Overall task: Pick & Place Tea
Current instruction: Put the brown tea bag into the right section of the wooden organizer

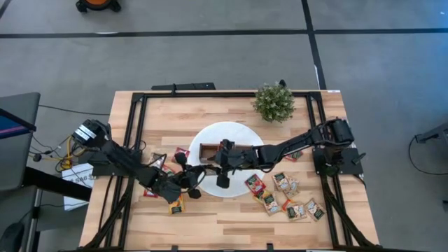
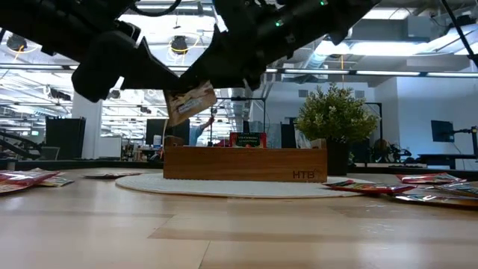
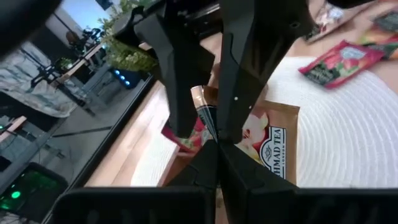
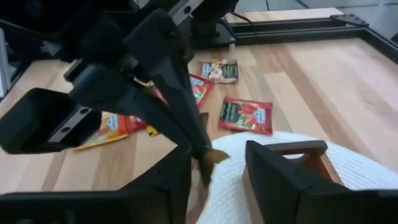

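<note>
My left gripper (image 3: 214,146) is shut on a beige tea sachet (image 3: 267,146) in the air above the near left part of the white disc (image 1: 231,133). In the low view the sachet (image 2: 190,101) hangs tilted above the left end of the wooden box (image 2: 245,163). My right gripper (image 4: 217,150) is open, one finger on each side of that sachet (image 4: 215,156). Other tea sachets lie on the table at the right (image 1: 283,190) and left (image 1: 175,205). My left gripper pinches the beige sachet between its two fingers near one edge (image 3: 255,140), coming from the table's left and slanting slightly down. The sachet is lifted clear of the disc and tilted. Whether my right gripper's fingers (image 4: 177,168) touch the sachet, I cannot tell.
The box (image 1: 224,149) stands on the disc, right behind both grippers. A small green plant (image 1: 274,102) stands at the far right. Red sachets (image 4: 245,115) lie on the wood left of the disc. A dark frame (image 1: 140,94) runs around the table.
</note>
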`<state>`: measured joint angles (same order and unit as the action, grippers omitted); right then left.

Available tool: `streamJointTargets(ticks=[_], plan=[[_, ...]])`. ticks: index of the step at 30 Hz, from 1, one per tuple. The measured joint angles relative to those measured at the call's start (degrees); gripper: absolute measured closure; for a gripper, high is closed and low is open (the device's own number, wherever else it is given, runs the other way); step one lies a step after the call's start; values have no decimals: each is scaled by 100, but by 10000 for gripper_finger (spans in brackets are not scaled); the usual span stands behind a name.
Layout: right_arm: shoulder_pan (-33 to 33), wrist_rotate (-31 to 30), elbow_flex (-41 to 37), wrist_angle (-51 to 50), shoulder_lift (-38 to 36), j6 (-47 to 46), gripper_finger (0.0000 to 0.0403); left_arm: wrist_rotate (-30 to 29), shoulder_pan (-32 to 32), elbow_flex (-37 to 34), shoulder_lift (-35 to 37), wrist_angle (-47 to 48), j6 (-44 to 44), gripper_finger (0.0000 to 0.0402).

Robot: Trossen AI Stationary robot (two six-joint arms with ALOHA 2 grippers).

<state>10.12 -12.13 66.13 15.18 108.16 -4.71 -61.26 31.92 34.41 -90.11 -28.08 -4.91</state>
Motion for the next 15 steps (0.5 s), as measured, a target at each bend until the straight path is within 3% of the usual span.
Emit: streamJointTargets(ticks=[7,11,15], plan=[[3,18,22,-288,-33,135,390,-12,-4,4,-7,-31,61,400],[76,-178,22,-372,-31,185,390,-40,0,5,14,4,102,374],[117,-462,13,-666,-45,180,400,-421,76,9,59,7,62,315]])
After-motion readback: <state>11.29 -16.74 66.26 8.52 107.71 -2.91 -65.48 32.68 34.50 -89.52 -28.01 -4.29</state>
